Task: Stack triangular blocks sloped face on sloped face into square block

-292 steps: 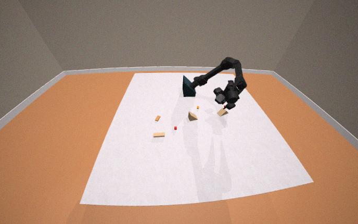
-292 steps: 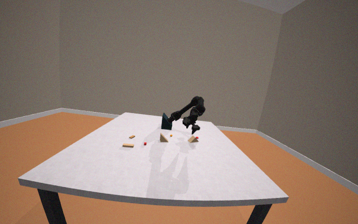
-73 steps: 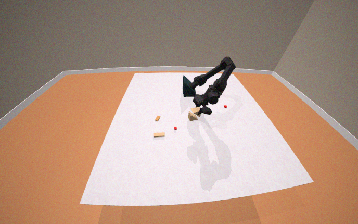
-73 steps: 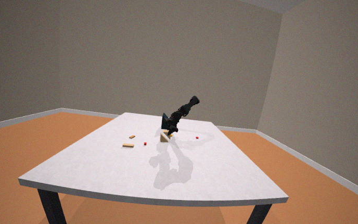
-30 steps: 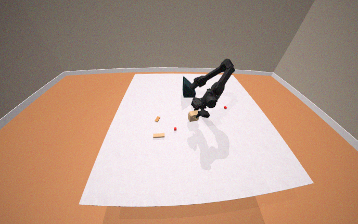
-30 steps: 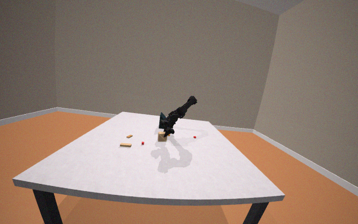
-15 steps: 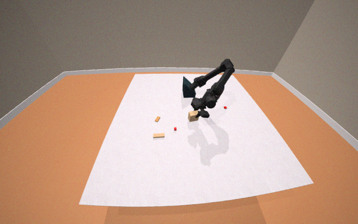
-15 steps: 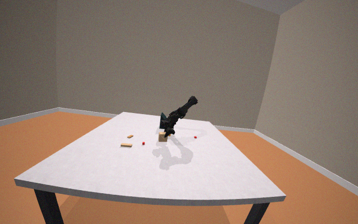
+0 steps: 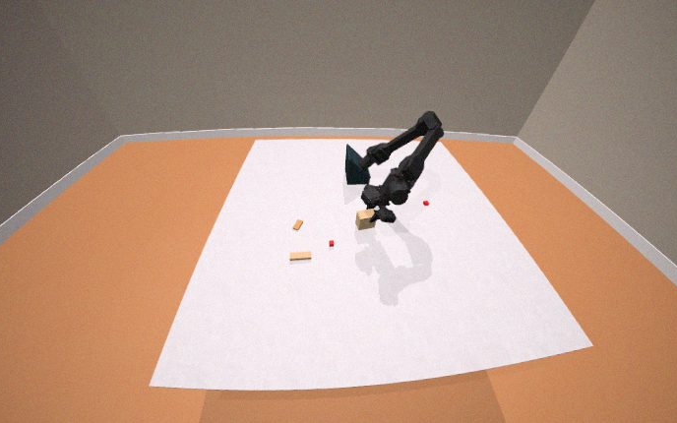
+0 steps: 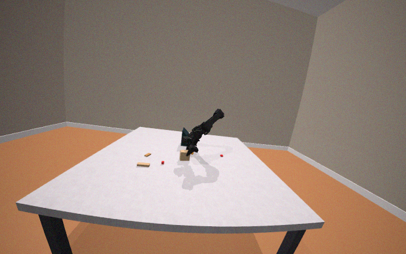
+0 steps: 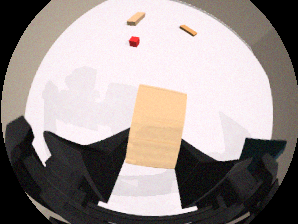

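Observation:
The upper triangular block (image 9: 366,211) (image 10: 186,152) (image 11: 156,120) lies on the lower triangular block (image 9: 361,224) (image 10: 182,158), sloped face towards sloped face. Together they look like one square block on the table, with no gap that I can make out in either the top or the exterior view. My gripper (image 9: 373,216) (image 10: 188,153) (image 11: 154,144) is shut on the upper block, one finger on each side in the wrist view. The wrist view shows the upper block's pale top, and the lower block is hidden under it. How exactly the ends line up is too small to tell.
A pale bar (image 9: 300,256) (image 10: 143,164) (image 11: 136,19), an orange bar (image 9: 297,224) (image 10: 147,155) (image 11: 188,30) and a red cube (image 9: 331,243) (image 10: 162,162) (image 11: 134,41) lie left of the blocks. Another red cube (image 9: 426,203) (image 10: 221,155) lies right. A dark wedge (image 9: 354,170) (image 10: 184,139) (image 11: 260,148) stands behind.

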Controlling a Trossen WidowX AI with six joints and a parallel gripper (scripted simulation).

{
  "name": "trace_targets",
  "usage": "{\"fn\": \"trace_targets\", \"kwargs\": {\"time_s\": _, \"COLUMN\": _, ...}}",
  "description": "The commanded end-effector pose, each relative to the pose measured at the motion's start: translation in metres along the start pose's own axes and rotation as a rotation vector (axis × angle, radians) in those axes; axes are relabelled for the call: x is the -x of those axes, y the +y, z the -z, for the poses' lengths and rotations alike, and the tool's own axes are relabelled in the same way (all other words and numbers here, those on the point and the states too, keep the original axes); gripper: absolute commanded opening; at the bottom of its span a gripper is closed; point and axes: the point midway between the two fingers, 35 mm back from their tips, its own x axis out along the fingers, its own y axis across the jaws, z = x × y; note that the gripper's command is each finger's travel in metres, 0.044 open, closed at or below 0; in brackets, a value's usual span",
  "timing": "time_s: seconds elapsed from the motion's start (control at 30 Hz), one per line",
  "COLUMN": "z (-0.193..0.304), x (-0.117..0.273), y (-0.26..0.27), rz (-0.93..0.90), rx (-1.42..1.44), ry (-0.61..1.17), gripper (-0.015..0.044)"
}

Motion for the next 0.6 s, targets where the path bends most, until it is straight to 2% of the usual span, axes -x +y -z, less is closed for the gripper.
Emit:
{"fn": "trace_targets", "kwargs": {"time_s": 0.0, "z": 0.0003, "x": -0.0012, "y": 0.0002, "rz": -0.001, "rx": -0.003, "ry": 0.003, "gripper": 0.0000}}
{"fn": "trace_targets", "kwargs": {"time_s": 0.43, "z": 0.0001, "x": -0.0013, "y": 0.0000, "rz": -0.002, "rx": -0.003, "ry": 0.006, "gripper": 0.0000}}
{"fn": "trace_targets", "kwargs": {"time_s": 0.57, "z": -0.0002, "x": -0.0008, "y": -0.0001, "rz": 0.000, "rx": -0.001, "ry": 0.001, "gripper": 0.0105}}
